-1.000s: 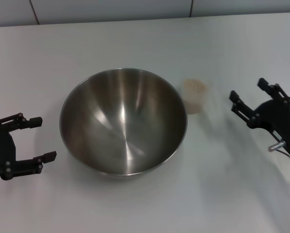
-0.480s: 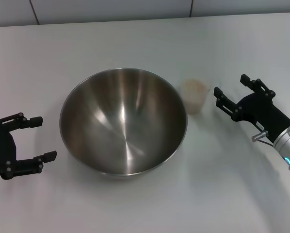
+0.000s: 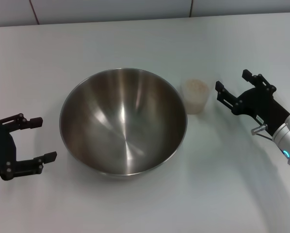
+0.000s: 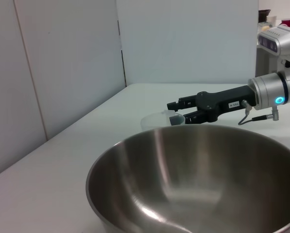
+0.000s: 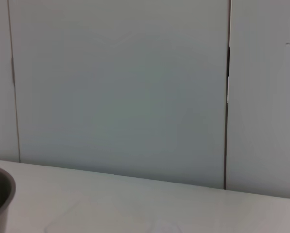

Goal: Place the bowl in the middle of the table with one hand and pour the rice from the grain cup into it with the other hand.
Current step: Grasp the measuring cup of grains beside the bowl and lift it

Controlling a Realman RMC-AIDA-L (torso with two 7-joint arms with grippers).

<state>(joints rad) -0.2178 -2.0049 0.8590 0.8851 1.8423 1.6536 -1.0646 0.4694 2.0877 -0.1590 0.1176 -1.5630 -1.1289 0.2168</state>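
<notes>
right gripper (image 3: 231,82) gapes just beside grain cup (image 3: 195,96).

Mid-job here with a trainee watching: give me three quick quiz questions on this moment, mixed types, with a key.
1. True or false: the right end effector has closed on the grain cup.
2. Which side of the bowl does the cup stand on? A) robot's left B) robot's right
3. Fill in: the rice is in the ____.

Key: 1 false, it is open and short of the cup; 2 B; 3 grain cup. The left end effector waits open beside the bowl.
</notes>
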